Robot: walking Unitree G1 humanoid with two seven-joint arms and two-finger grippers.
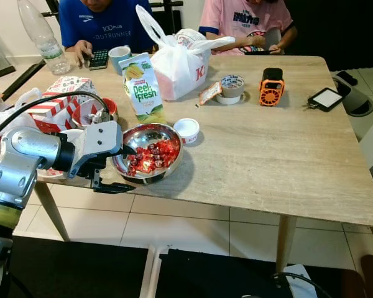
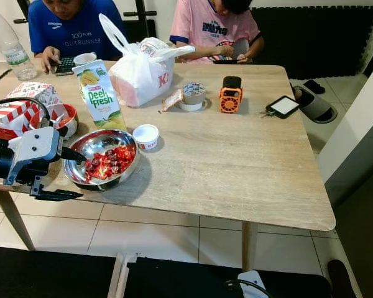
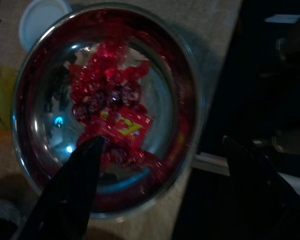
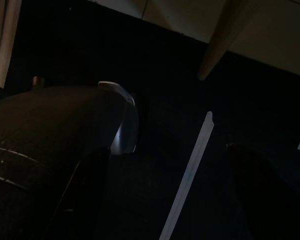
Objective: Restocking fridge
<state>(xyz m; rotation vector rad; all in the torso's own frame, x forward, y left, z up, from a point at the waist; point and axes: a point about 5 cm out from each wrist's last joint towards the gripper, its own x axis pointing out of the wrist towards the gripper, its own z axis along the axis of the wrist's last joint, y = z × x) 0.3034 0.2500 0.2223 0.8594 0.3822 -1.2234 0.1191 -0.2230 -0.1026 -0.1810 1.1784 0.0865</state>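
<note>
One steel bowl [image 1: 148,153] of red sweets straddled by the wide-open left gripper [image 1: 120,167], nothing gripped, one juice carton [image 1: 142,87] behind, two people seated far.

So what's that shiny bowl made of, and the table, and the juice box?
The bowl looks like polished metal, probably steel: it mirrors the red bits inside. The table looks like pale wood, or a wood-look top: grain lines show. The juice box seems printed, glossy carton.
</note>
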